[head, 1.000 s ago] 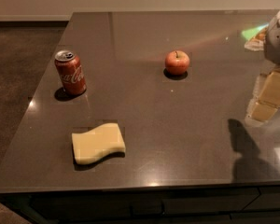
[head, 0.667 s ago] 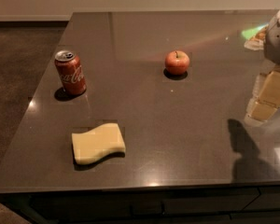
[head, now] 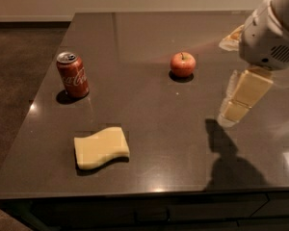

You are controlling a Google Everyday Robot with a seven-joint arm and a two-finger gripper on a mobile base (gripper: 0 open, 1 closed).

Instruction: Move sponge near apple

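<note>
Sponge [head: 101,147] lies near the front edge of the counter [head: 149,32], left of centre, with open surface between it and the apple [head: 183,64], the can [head: 72,74] by the left edge, and the end effector [head: 236,109] well right of the sponge, its opening not discernible from this angle.

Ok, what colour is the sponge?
The sponge is pale yellow, seen in the camera view; the gripper hangs far to its right.

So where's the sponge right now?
In the camera view, the sponge lies on the table, front left, nearest the soda can; the gripper hovers at the right.
</note>
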